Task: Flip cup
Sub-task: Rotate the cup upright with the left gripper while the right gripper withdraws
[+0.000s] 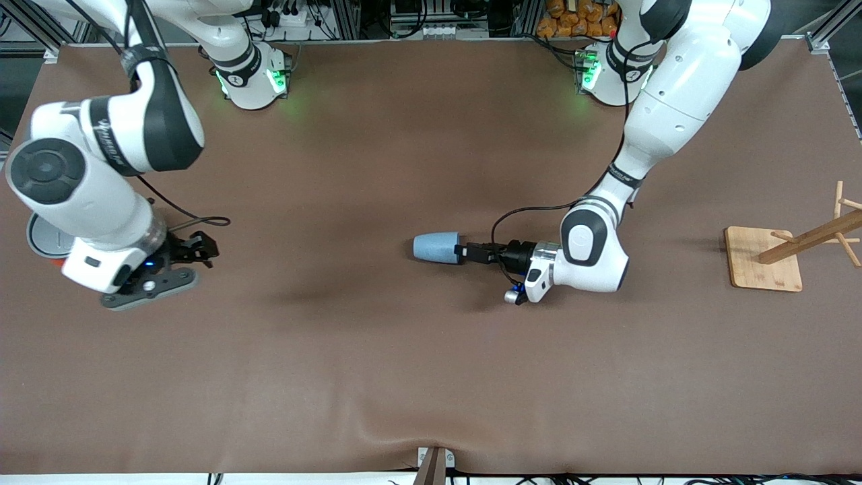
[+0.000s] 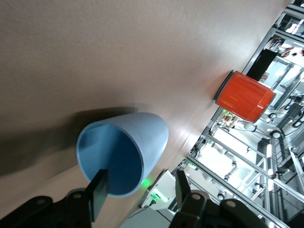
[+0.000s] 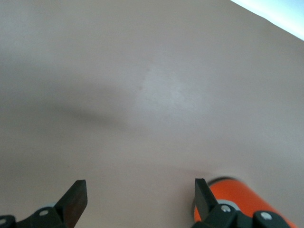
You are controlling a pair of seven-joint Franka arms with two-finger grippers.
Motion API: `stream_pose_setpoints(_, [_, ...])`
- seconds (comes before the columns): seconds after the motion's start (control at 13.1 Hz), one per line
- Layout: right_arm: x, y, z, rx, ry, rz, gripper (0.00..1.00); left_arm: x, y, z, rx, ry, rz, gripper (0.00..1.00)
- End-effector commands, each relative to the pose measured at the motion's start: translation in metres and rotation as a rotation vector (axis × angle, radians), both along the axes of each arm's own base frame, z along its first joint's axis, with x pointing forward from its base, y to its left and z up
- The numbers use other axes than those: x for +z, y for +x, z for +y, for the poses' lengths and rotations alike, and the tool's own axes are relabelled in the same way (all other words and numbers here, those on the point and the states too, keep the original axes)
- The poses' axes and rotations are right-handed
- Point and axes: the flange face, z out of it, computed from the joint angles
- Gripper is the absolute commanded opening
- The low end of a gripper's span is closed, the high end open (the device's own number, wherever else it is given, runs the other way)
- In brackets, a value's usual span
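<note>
Brown cloth covers the table [image 1: 377, 377]. Front view: the left gripper [image 1: 463, 252] is closing on the sideways cup [image 1: 436, 247] near the table's middle, rim at the fingers, closed base pointing toward the right arm's end. A wooden rack [image 1: 788, 252] on a square base stands toward the left arm's end. The right gripper [image 1: 199, 248] is over the table at the right arm's end, arm moving; a grey lid and a bit of orange can [image 1: 42, 241] peek out from under that arm.

Left wrist view: cup [image 2: 128, 152] on its side, darker blue inside facing the camera. One finger [image 2: 99, 194] sits inside the mouth, the other [image 2: 181, 186] outside the wall, so the jaws are closing on the cup's rim wall between them. Can [image 2: 244, 96] stands upright on the cloth, well apart from the cup.

Right wrist view: both fingertips [image 3: 76, 195] show with a wide gap and bare cloth between them; jaws spread, holding nothing. Can [image 3: 242, 199] lies just beside one fingertip, partly hidden.
</note>
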Motion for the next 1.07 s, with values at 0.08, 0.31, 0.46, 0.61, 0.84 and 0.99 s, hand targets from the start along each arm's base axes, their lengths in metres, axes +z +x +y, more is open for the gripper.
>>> stream_pose_setpoints(0.08, [0.049,-0.022,-0.066,-0.182,0.157,0.027,1.0,0.001,-0.002,-0.018,0.036,-0.024,-0.008,0.54])
stream_pose_setpoints(0.31, [0.065,-0.04,-0.072,-0.208,0.144,0.073,1.0,-0.004,-0.007,-0.026,0.034,-0.032,-0.01,0.37])
stream_pose_setpoints(0.46, [0.084,-0.054,-0.065,-0.217,0.14,0.071,1.0,-0.005,-0.006,-0.027,0.036,-0.023,-0.041,0.0])
stream_pose_setpoints(0.61, [0.096,-0.066,-0.04,-0.243,0.134,0.082,1.0,0.006,0.003,-0.029,0.05,-0.004,-0.109,0.0])
stream_pose_setpoints(0.84, [0.102,-0.071,-0.023,-0.249,0.134,0.076,1.0,0.062,0.038,-0.017,0.094,0.01,-0.161,0.0])
stream_pose_setpoints(0.99, [0.104,-0.074,-0.025,-0.254,0.135,0.089,1.0,0.131,0.058,0.006,0.08,0.123,-0.233,0.0])
